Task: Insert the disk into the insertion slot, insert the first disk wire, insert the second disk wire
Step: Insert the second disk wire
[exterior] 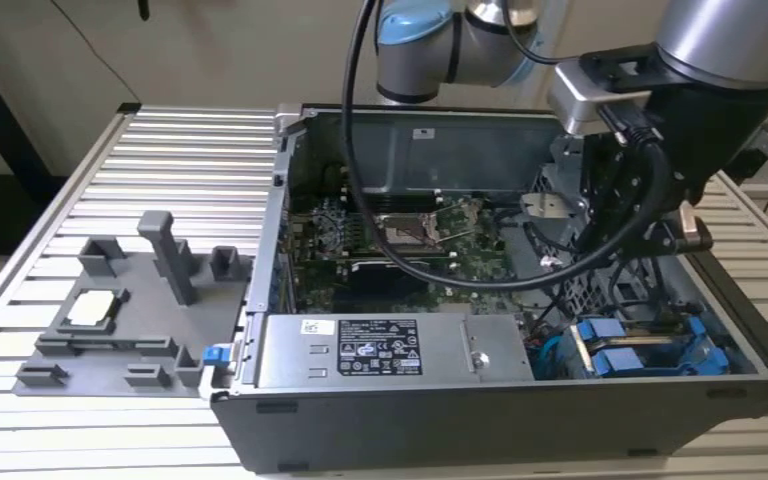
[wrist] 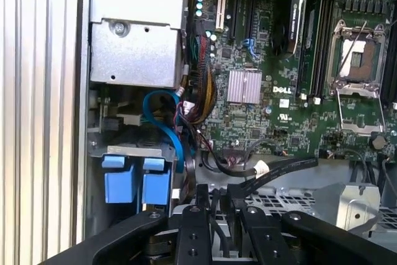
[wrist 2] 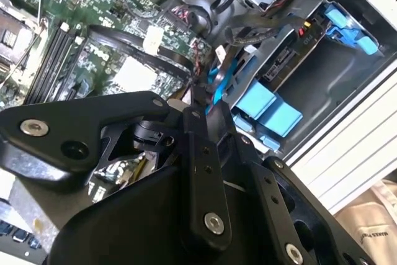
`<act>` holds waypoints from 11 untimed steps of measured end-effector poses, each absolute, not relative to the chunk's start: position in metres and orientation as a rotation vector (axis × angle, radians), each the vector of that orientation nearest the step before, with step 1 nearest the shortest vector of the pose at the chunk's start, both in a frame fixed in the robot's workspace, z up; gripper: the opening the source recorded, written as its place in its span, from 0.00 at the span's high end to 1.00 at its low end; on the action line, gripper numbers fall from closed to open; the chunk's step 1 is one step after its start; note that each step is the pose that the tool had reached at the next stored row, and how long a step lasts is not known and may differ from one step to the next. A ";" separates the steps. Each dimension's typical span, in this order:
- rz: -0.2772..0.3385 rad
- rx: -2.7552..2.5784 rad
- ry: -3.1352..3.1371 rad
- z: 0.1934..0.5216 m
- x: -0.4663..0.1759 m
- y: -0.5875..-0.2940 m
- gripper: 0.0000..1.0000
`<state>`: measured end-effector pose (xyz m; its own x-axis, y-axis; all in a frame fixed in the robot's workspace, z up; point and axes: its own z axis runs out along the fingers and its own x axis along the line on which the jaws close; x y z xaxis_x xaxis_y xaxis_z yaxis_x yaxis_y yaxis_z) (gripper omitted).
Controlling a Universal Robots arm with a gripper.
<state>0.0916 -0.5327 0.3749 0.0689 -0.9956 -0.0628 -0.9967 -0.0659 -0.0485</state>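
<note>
The disk, in its bright blue carrier, sits inside the insertion slot, the dark grey bay in the case corner at the exterior view's right. Its blue tabs also show in the first wrist view, and its edge in the second wrist view. My gripper hovers inside the case over the perforated cage metal, a short way from the disk. Its fingers stand close together. A black flat wire with a white tag runs up to their tips and passes below them. A blue wire loops beside the disk.
A grey metal box with a sticker lies along the case's front. The green board with the silver processor socket fills the middle. Loose cable bundles lie between them. A grey fixture stands on the slatted table at the exterior view's left.
</note>
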 end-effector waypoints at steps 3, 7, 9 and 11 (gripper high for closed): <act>0.015 -2.236 2.090 0.373 0.091 -0.533 0.73; 0.010 -2.234 2.087 0.371 0.090 -0.532 0.73; 0.009 -2.233 2.087 0.371 0.089 -0.531 0.73; 0.010 -2.232 2.086 0.371 0.089 -0.530 0.73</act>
